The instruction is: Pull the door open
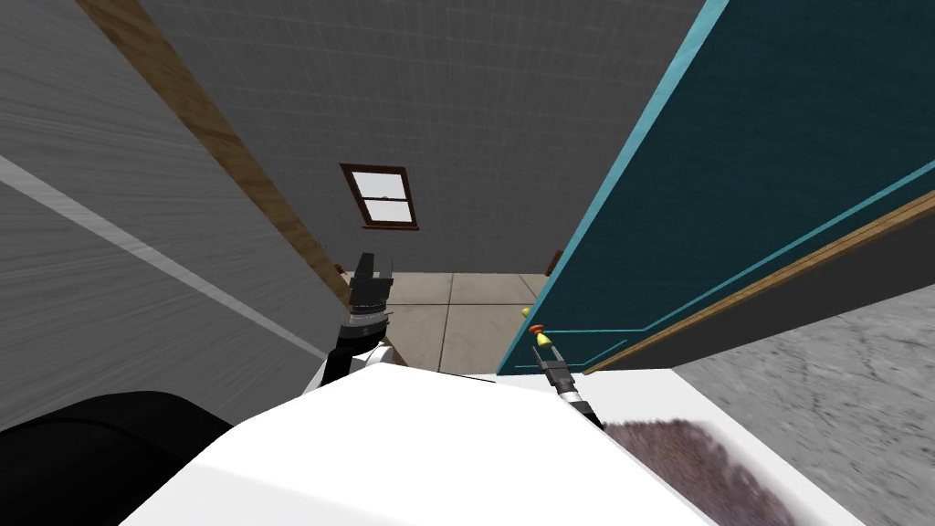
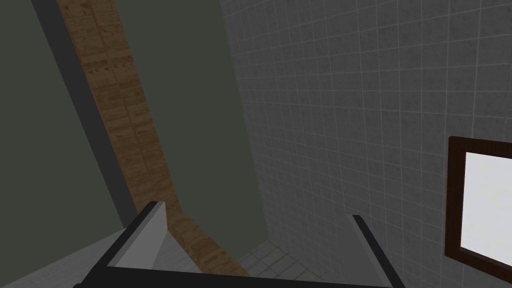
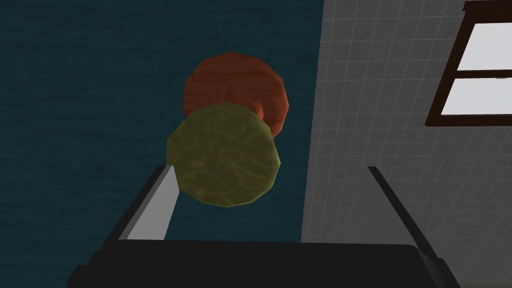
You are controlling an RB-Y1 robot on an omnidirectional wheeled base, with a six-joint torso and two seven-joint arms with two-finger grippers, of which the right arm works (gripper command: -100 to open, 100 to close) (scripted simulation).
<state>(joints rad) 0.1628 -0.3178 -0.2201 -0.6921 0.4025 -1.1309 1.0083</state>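
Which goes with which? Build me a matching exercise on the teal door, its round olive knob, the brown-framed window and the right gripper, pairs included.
1 teal door
2 round olive knob
3 brown-framed window
4 right gripper

a set in the grey tiled wall
b open, at the knob
c standing ajar
d on an orange-red disc

Pairs: 1c, 2d, 3a, 4b
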